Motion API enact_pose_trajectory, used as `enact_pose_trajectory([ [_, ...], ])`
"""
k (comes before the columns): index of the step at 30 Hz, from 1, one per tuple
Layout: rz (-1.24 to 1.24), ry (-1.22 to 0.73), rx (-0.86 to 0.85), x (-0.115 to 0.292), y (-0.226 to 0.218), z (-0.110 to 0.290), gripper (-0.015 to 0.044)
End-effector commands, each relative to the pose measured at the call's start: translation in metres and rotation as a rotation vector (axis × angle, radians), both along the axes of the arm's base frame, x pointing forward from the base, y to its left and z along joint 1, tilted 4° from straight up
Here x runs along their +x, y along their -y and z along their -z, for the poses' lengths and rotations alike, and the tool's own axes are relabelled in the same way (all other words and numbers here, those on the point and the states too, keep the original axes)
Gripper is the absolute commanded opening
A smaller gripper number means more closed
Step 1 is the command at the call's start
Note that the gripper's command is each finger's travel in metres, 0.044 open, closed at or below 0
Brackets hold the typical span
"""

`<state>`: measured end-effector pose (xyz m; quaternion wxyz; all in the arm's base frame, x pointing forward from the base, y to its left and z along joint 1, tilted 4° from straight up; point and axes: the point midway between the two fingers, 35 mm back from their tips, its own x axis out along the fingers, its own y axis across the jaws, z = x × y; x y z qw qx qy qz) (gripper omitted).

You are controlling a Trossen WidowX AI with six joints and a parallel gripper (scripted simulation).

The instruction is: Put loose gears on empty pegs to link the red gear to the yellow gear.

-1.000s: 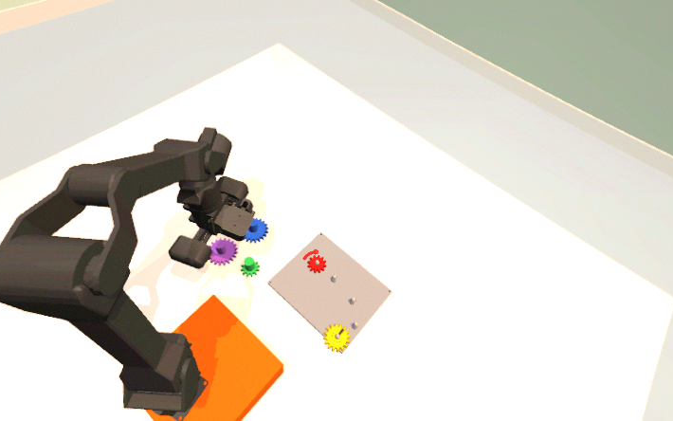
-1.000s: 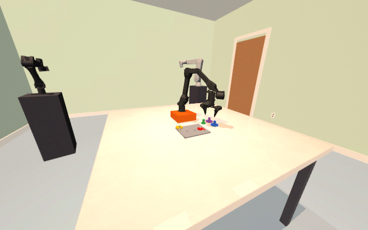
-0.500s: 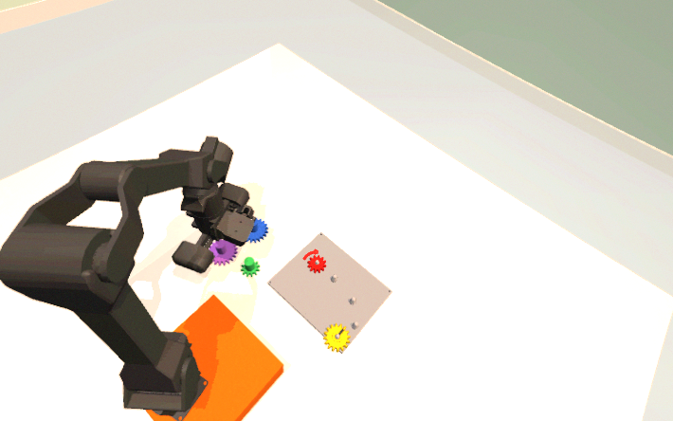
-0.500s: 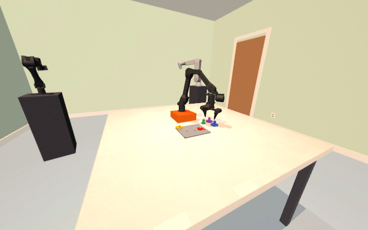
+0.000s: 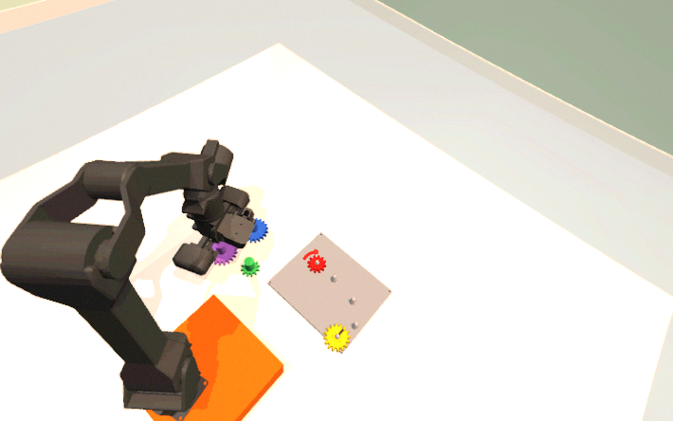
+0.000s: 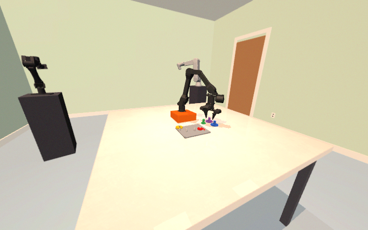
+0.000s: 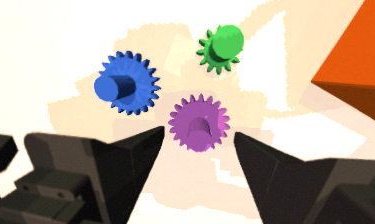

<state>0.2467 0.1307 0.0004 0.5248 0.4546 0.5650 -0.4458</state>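
Observation:
My gripper (image 7: 199, 133) (image 6: 209, 118) is open and empty, just above the purple gear (image 7: 195, 117) (image 5: 227, 254) (image 6: 209, 121), whose knob shows between the fingertips in the wrist view. The blue gear (image 7: 143, 90) (image 5: 260, 230) (image 6: 214, 125) and the small green gear (image 7: 228, 42) (image 5: 249, 265) (image 6: 203, 121) stand on the table, knobs up. The grey board (image 5: 297, 287) (image 6: 191, 134) bears the red gear (image 5: 315, 265) (image 6: 200, 128) and the yellow gear (image 5: 331, 342) (image 6: 178, 127) at opposite ends. Three empty pegs, (image 5: 334, 278) among them, stand between these gears.
The arm's orange base block (image 5: 250, 360) (image 6: 183, 116) (image 7: 358, 60) stands near the green gear and the board. The blue gear is close beside one finger in the wrist view. A red arrow (image 5: 309, 254) is marked beside the red gear.

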Motion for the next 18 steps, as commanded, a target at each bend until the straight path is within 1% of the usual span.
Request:
enact_pose_trajectory([
  [1,0.003,-0.002,0.005,-0.0004,-0.0007,0.0005,0.0204],
  [7,0.003,-0.002,0.005,-0.0004,-0.0007,0.0005,0.0046],
  [14,0.003,-0.002,0.005,-0.0004,-0.0007,0.0005,0.0],
  [18,0.003,-0.002,0.005,-0.0003,-0.0008,0.0001,0.0],
])
